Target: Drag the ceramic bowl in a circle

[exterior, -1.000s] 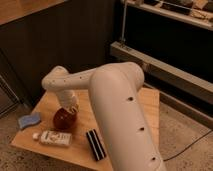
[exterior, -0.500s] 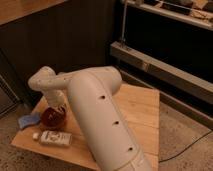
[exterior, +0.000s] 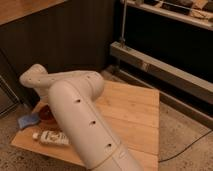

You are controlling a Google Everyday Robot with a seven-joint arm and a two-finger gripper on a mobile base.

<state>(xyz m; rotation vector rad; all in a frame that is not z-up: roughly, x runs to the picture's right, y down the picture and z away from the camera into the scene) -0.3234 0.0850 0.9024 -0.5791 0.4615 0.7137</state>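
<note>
Wooden worktop point(exterior: 135, 115), near-left corner: ceramic bowl point(exterior: 46, 113) peeks out left of the arm point(exterior: 75, 105). End effector hidden behind that link, presumably at the bowl; grip state can't tell.

The arm point(exterior: 85, 120) swings left across the view, and its thick white link now fills the lower middle, slightly smaller than a second ago. Its elbow joint point(exterior: 35, 77) sits further left. The ceramic bowl point(exterior: 46, 113) slides left with it and now lies just beside the blue sponge point(exterior: 27, 120), mostly covered by the arm. The end effector, seen over the bowl before, is now hidden behind the arm there. More of the tabletop point(exterior: 132, 115) on the right shows.
</note>
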